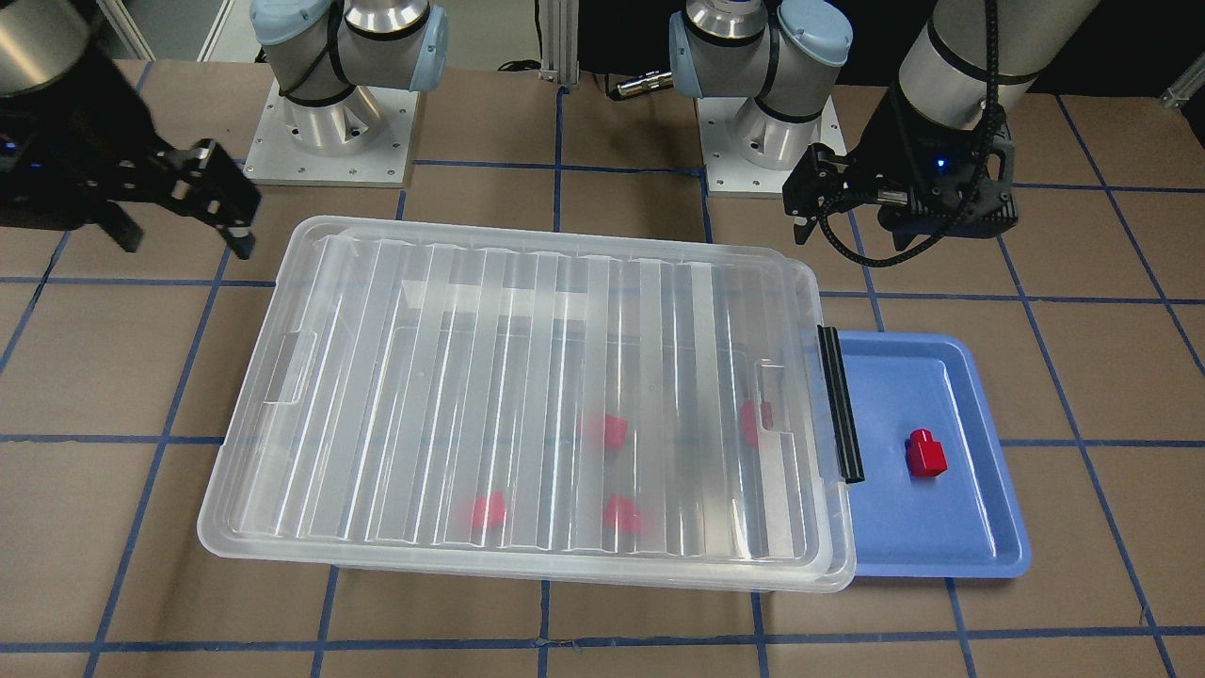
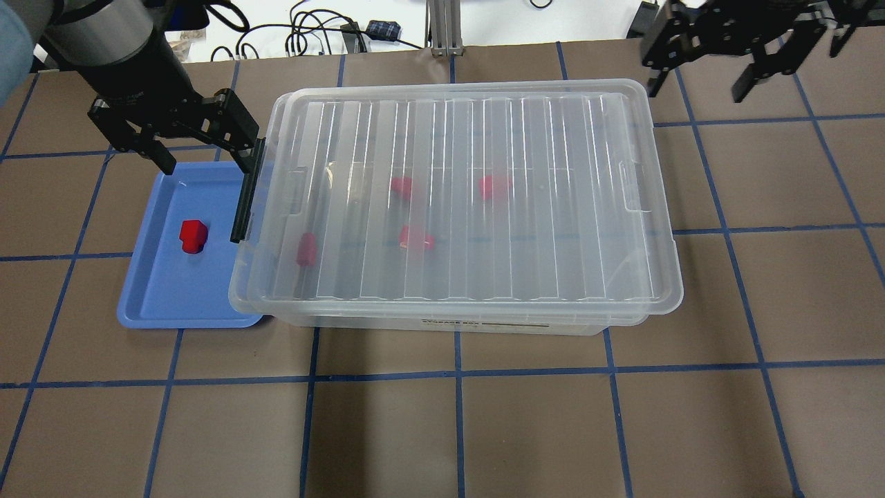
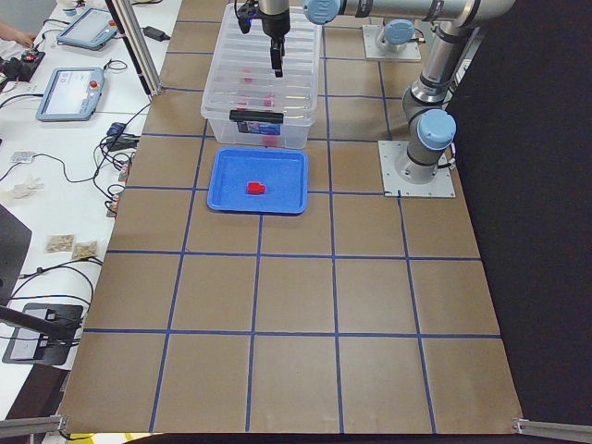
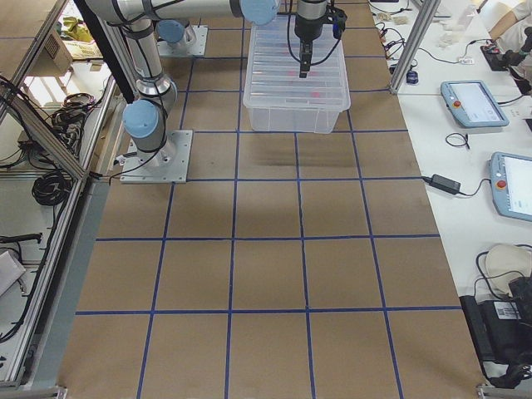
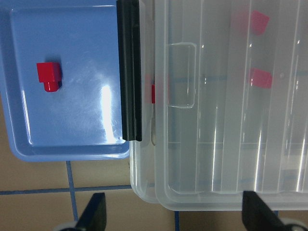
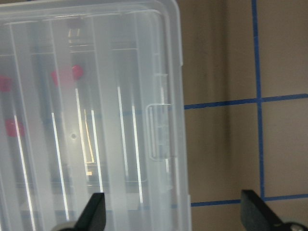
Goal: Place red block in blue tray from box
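L gripper [image 2: 206, 162] spread, empty; R gripper [image 2: 697, 86] spread, empty. 1 small red plastic block [image 2: 193, 236] lies in shallow light-blue plastic tray [image 2: 166, 297]; 4 other red blocks [image 2: 402, 187] inside lidded clear plastic bin [image 2: 588, 207]. Task looks done.

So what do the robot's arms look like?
Each arm is a shiny silver tube with pale blue caps on its round joints. The left gripper and right gripper are black, with two thin jaws each. A black ribbed cable hangs by the left one.

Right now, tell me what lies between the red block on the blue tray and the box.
Only bare blue tray floor, up to the box's black latch bar; the overhead view shows it.
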Controlling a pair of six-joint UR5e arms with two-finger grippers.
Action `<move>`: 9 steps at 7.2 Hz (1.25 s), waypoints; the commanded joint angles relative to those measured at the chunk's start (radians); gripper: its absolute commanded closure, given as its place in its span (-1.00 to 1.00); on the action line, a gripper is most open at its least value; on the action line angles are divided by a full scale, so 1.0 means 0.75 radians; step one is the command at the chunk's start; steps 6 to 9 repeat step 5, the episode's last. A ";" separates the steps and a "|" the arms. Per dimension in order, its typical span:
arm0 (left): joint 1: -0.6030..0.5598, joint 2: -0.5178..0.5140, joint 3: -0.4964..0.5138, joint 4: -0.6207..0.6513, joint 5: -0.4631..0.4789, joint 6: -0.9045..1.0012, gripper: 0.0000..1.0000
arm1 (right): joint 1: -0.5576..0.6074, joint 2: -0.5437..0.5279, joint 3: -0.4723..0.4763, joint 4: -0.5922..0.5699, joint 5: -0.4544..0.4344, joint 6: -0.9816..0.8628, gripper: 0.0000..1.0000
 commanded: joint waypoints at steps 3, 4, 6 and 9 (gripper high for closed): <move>-0.001 0.000 -0.001 -0.002 0.007 0.000 -1.00 | 0.166 0.031 0.001 -0.070 -0.038 0.141 -1.00; -0.001 0.000 -0.001 -0.002 0.007 0.000 -1.00 | 0.166 0.031 0.003 -0.070 -0.036 0.133 -1.00; 0.001 0.000 -0.001 -0.002 0.007 0.000 -1.00 | 0.166 0.033 0.003 -0.070 -0.038 0.127 -1.00; 0.001 0.000 -0.001 -0.002 0.007 0.000 -1.00 | 0.166 0.033 0.003 -0.070 -0.038 0.127 -1.00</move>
